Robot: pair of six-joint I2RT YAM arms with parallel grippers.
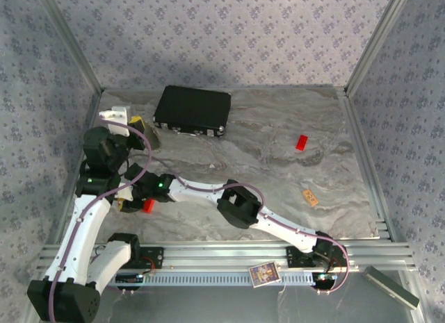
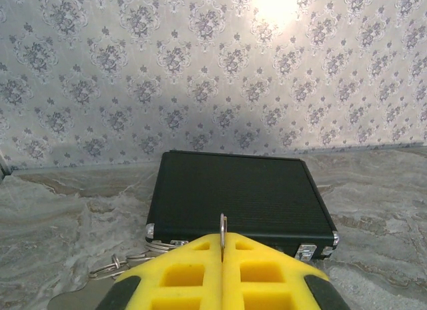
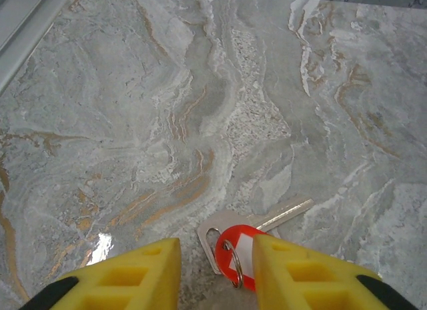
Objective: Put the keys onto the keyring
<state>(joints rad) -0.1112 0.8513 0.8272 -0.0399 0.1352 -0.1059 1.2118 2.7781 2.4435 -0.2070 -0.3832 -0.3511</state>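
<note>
a silver key (image 3: 283, 215) lies flat on the marble bench (image 3: 200, 90), its blade pointing up and to the right in the right wrist view. a round red-and-white tag (image 3: 243, 247) hangs on its head by a small split ring (image 3: 233, 265). the right pincer (image 3: 217, 243) straddles this tag with its yellow fingers (image 3: 140, 270) parted. there is bare bench between the left one and the key, and the other sits right at the tag's edge, so nothing is gripped. from above, this pincer is at the near left of the bench, with the right arm stretched across from its base.

the keyring (image 2: 223, 225) is in the left pincer (image 2: 223, 242) – a thin edge of metal stands upright where the two yellow fingertips press together, jaws closed on it. silver loops trail out low to the left of the fingers and hang in the air. just behind them is a black case (image 2: 240, 190) with metal corners, flat against the back of the bench near the patterned wall (image 2: 200, 70).

further out in the overhead view, a red block (image 1: 302, 142) rests right of the middle, well apart from both pincers – and a small tan tag (image 1: 311, 196) lies nearer the front right.
</note>
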